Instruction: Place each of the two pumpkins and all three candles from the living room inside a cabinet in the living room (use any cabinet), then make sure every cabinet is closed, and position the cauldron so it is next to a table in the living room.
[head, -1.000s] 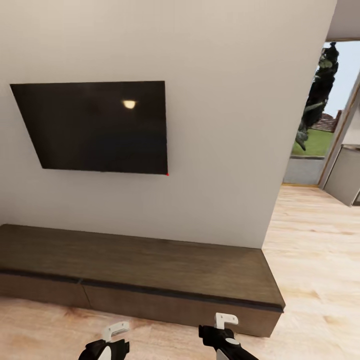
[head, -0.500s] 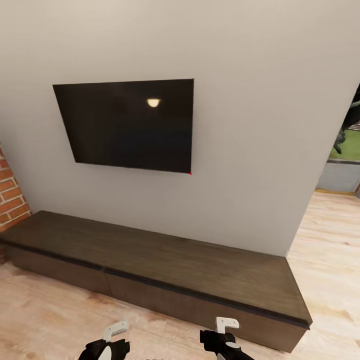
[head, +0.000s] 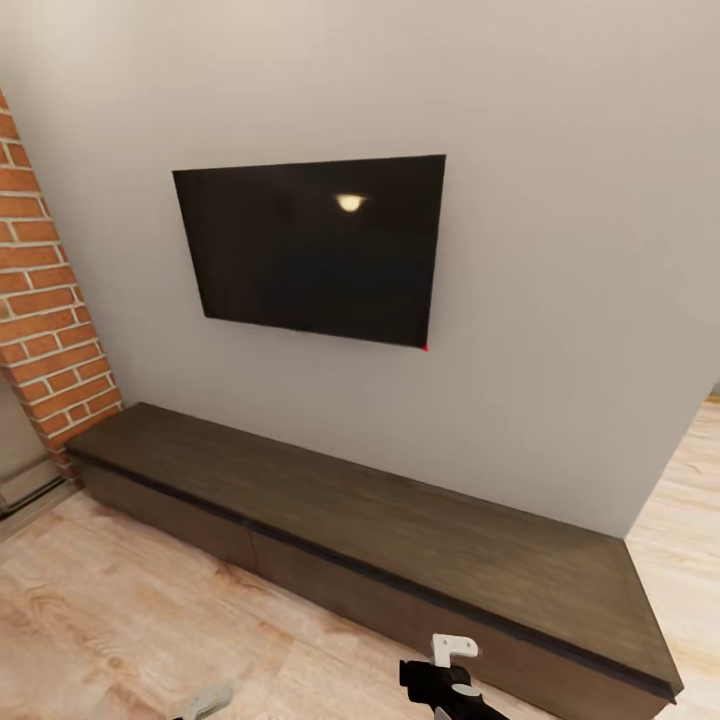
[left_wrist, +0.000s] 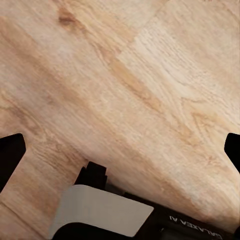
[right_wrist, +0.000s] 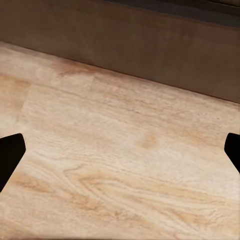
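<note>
Facing the cabinet (head: 400, 540), which stands shut against the wall under the screen (head: 315, 245), you have both tools spread wide and empty over the floor (left_wrist: 130, 90). Expect stiff, handleless front panels; take hold at a panel's edge seam.

Even, soft, diffuse light; no hard shadows across my head view. A small warm glare spot sits on the dark television (head: 315, 250) screen, a reflected lamp. The wall (head: 560, 300) shades smoothly from grey to paler. The cabinet (head: 400, 540) casts faint shade on the floor (head: 120, 610). Wide-angle stretch tilts straight lines near the edges. Both wrist views look soft, with woodgrain slightly blurred.
</note>
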